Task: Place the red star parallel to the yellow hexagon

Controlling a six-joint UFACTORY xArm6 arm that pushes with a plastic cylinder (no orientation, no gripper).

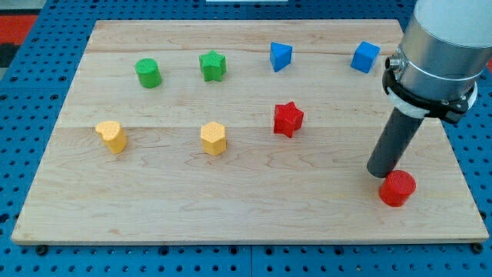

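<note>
The red star (pixel 288 118) lies near the middle of the wooden board (pixel 246 208). The yellow hexagon (pixel 214 138) lies to its left, a little lower in the view. My tip (pixel 382 174) rests on the board at the view's right, far to the right of the red star and just up and left of a red cylinder (pixel 397 188), which it touches or nearly touches.
A yellow heart-like block (pixel 112 136) lies at the left. A green cylinder (pixel 148 73), a green star (pixel 213 66), a blue triangular block (pixel 280 56) and a blue cube (pixel 365 57) line the view's top. The arm's grey body (pixel 442 54) hangs over the right edge.
</note>
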